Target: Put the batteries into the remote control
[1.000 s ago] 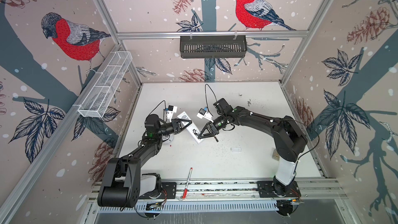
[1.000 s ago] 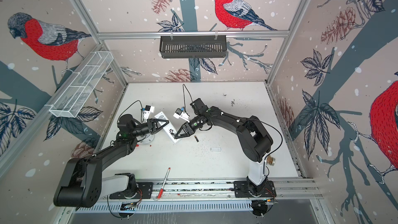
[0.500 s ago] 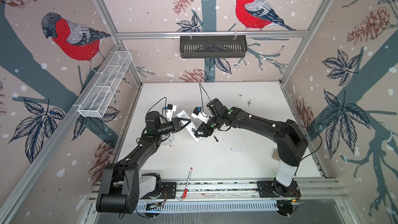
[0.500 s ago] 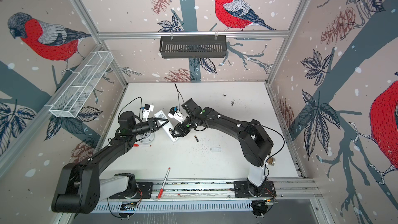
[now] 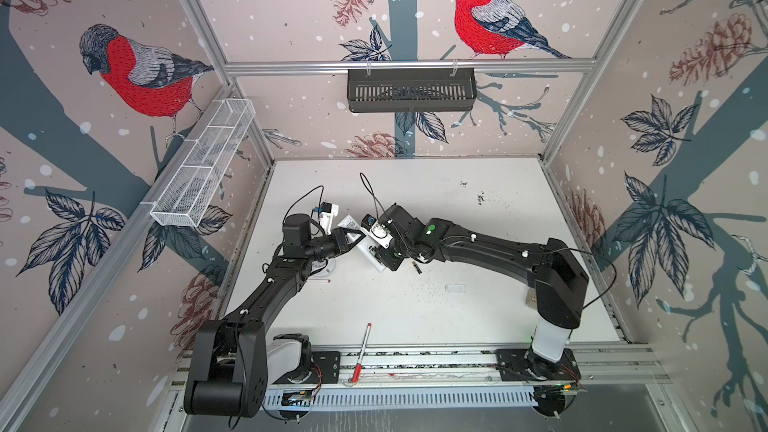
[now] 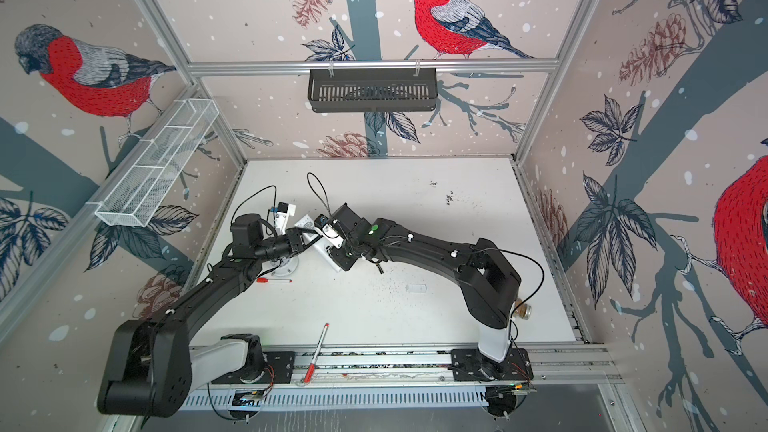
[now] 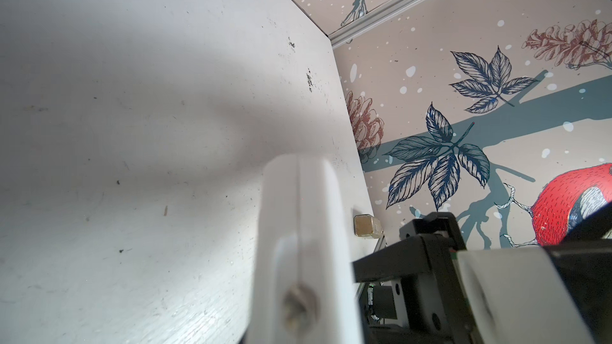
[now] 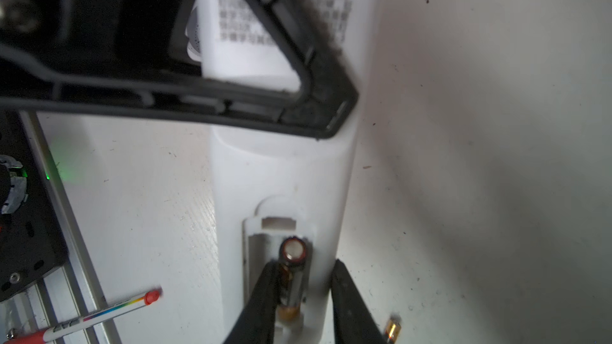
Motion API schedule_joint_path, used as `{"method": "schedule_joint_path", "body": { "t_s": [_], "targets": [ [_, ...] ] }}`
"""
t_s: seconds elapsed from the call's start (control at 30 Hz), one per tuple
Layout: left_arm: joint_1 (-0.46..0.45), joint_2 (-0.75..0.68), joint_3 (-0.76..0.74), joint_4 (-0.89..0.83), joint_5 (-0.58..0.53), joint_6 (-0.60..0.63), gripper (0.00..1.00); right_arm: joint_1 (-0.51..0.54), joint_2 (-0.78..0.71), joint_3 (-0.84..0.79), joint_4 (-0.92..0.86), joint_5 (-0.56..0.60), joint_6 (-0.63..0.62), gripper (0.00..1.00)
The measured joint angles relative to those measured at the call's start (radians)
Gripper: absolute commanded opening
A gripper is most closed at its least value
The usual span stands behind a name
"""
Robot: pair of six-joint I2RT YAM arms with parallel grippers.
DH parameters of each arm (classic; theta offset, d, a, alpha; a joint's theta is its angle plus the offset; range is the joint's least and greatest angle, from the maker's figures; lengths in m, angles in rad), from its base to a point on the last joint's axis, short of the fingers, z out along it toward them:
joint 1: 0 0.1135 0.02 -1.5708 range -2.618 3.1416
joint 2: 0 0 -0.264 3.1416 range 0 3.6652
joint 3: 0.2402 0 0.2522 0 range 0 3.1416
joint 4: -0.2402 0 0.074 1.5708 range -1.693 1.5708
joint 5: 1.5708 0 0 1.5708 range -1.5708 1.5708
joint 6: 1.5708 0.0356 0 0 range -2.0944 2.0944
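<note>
In the right wrist view the remote control [image 8: 281, 173] showed its back. Its open compartment sat at lower centre and held one battery [image 8: 293, 256], tilted and partly hidden behind a finger. The right end effector [image 8: 304, 264] stood apart, one finger touching that battery and the other outside the remote's edge. The left end effector [image 5: 352, 238] was clamped on the remote's other end, blurred there and covering part of the printed label. A second battery [image 8: 393, 328] lay on the desk [image 8: 463, 127], cut off at the lower edge. In both top views the compartment was hidden.
</note>
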Motion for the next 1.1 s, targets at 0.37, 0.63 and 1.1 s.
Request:
{"method": "schedule_joint_path", "body": {
  "t_s": [0.37, 0.63, 1.1],
  "targets": [
    [-0.001, -0.016, 0.010, -0.116, -0.108, 0.065, 0.00, 0.010, 0.000, 0.007, 0.003, 0.058, -0.001, 0.20],
    [-0.001, -0.037, 0.040, -0.208, -0.203, 0.105, 0.00, -0.059, 0.002, -0.018, 0.018, 0.029, 0.015, 0.32],
    [-0.001, -0.021, 0.057, -0.264, -0.255, 0.141, 0.00, -0.307, 0.229, 0.050, -0.009, -0.013, -0.040, 0.57]
  ]
}}
